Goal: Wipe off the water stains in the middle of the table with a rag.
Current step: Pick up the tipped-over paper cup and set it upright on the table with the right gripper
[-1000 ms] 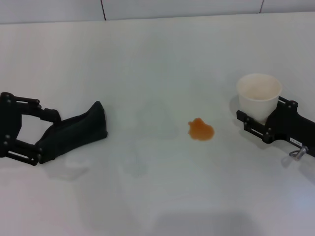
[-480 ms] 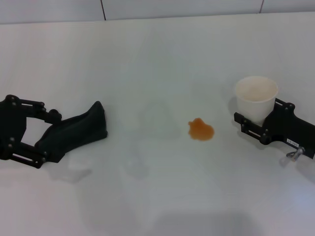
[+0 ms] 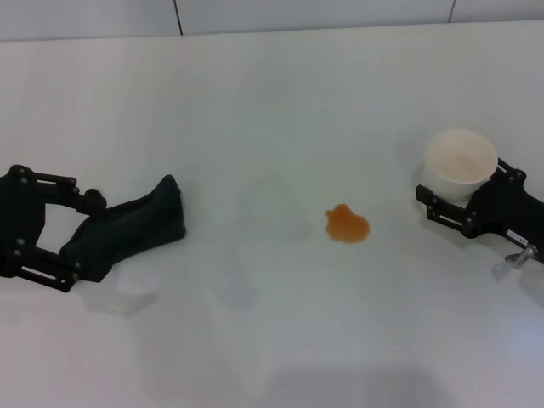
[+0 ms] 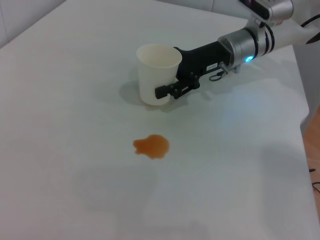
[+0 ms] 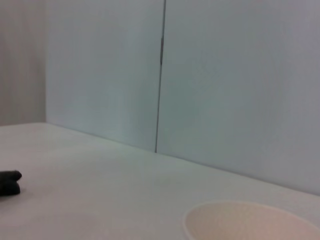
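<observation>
Open above the rag [image 3: 127, 228], the left gripper [image 3: 72, 238] sat at the table's [image 3: 272, 102] left; the right gripper [image 3: 455, 208], gripping a cup [image 3: 460, 163], had drawn away from the unwiped stain [image 3: 347, 224].

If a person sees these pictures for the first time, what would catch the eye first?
The orange-brown water stains stand out most, alone in the middle of the white table. At the table's left, the left end effector is open above the black rag. At the right, the right end effector holds a white paper cup, well apart from the stains.
</observation>
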